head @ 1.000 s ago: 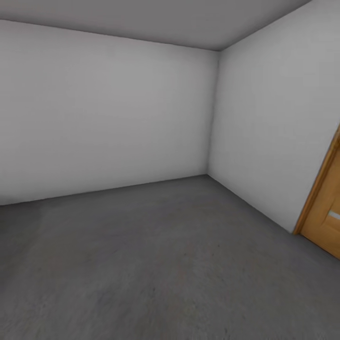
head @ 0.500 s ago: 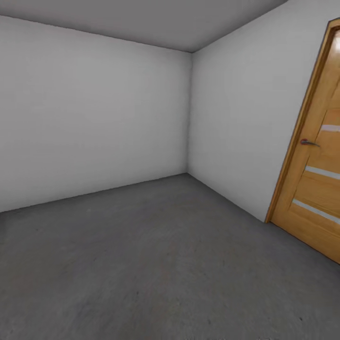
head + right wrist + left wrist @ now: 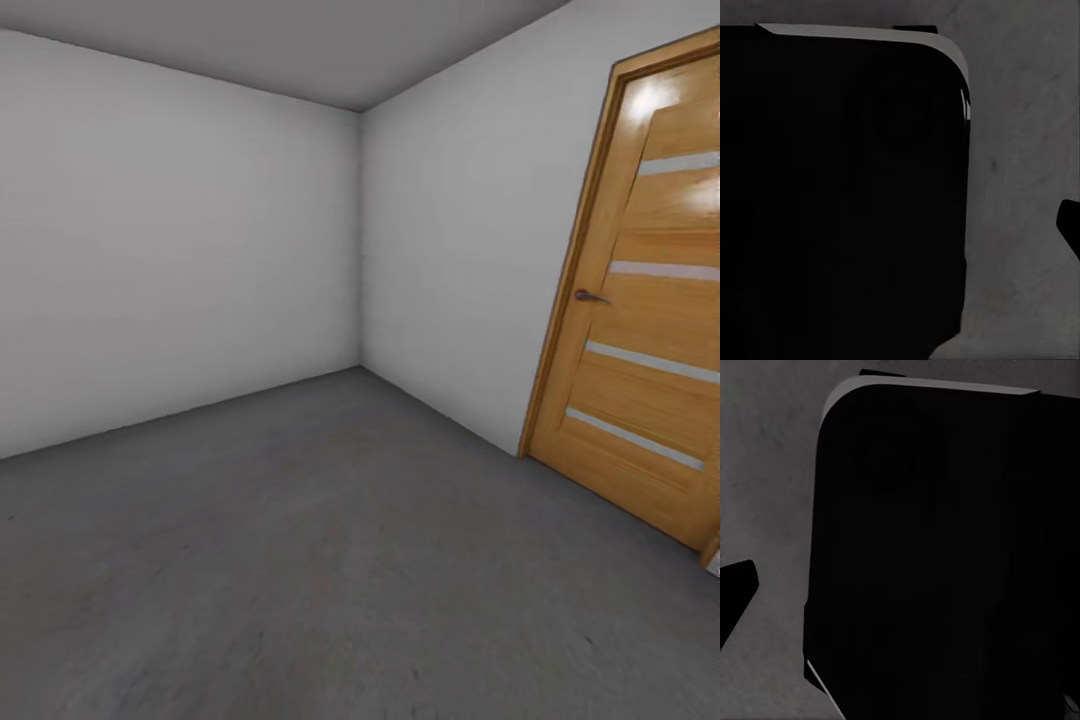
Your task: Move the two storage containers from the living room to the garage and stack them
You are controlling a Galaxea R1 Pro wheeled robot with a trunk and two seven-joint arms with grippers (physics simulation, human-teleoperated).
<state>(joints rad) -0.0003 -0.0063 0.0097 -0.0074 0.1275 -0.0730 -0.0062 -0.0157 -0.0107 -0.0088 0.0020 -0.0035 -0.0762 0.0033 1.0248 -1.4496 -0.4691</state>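
I am in the garage, facing a corner of plain pale grey walls (image 3: 180, 250) over the dark grey concrete floor (image 3: 330, 560). The two storage containers are out of view, and so is the living room. In the left wrist view a black rounded part of my own body (image 3: 945, 555) hangs over the floor (image 3: 765, 472), with one dark finger tip (image 3: 735, 592) at the frame's edge. The right wrist view has the same black body (image 3: 840, 195) above the concrete (image 3: 1020, 150) and a dark tip (image 3: 1070, 225) at its edge. How the jaws stand is unclear.
A closed wooden door (image 3: 650, 330) with pale horizontal strips and a dark handle (image 3: 590, 296) stands in the right wall. The two walls meet at a corner (image 3: 360, 240) ahead. Open concrete stretches from me to both walls.
The whole head view has swung to the right: the wall corner has slid left and the wooden door has come from the right edge well into the picture. That is camera motion.
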